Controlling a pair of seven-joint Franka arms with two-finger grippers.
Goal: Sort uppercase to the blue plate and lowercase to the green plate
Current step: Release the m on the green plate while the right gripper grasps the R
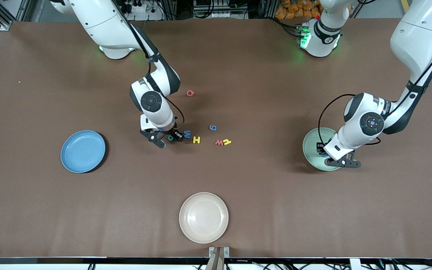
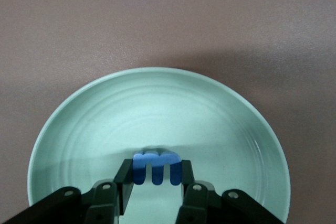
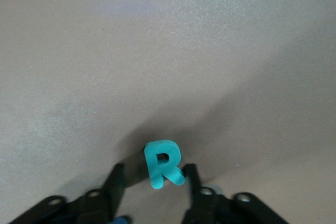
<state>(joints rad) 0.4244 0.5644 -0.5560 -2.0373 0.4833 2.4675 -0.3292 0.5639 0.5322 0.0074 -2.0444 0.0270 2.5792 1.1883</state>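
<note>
Two hands engaged. Right hand [image 3: 153, 179] sits low on the worktop [image 1: 238, 67], fingers closing around teal R [image 3: 163, 163], beside blue W [image 1: 187, 134]. Left hand [image 2: 156, 179] grips blue m [image 2: 156, 166] over green plate [image 2: 84, 114]. Blue plate [image 1: 83, 151] lies toward the right arm's end.

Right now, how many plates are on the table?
3. Blue plate toward the right arm's end; green plate toward the left arm's end, under the left gripper holding a blue letter; cream plate nearest the front camera.
</note>
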